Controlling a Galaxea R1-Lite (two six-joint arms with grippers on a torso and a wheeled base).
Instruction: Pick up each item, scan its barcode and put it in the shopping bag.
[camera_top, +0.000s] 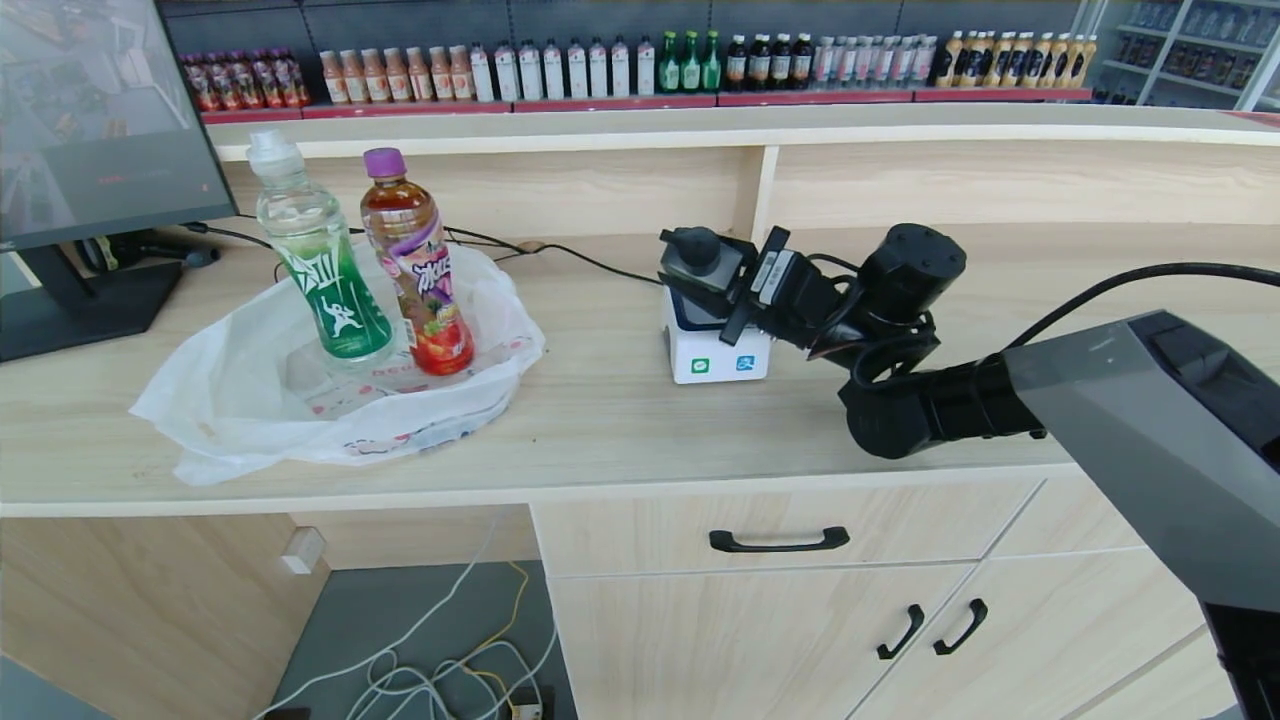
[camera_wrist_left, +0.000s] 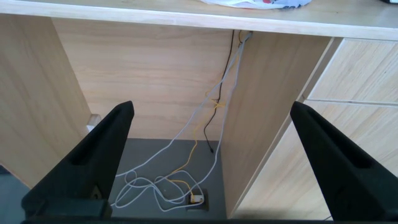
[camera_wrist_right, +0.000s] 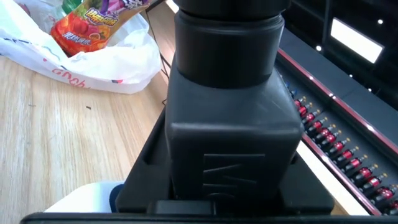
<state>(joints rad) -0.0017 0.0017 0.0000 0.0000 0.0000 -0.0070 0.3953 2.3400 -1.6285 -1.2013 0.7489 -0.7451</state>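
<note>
A clear bottle with a green label (camera_top: 320, 270) and a tea bottle with a purple cap (camera_top: 415, 270) stand upright in the white shopping bag (camera_top: 230, 400), which lies spread on the counter's left part. My right gripper (camera_top: 735, 285) is shut on a black square bottle (camera_top: 698, 258), which it holds over the white box scanner in the counter's middle. Seen from the right wrist, the black bottle is close up, with the bag (camera_wrist_right: 93, 68) and the tea bottle (camera_wrist_right: 93, 25) beyond it. My left gripper (camera_wrist_left: 211, 109) hangs open and holds nothing, below the counter's front edge.
A monitor (camera_top: 90, 120) stands at the counter's back left, with cables running behind the bag. A raised wooden ledge and a shelf of bottles (camera_top: 640, 65) lie behind. Drawers with black handles (camera_top: 778, 543) are under the counter. Loose cables (camera_wrist_left: 168, 186) lie on the floor.
</note>
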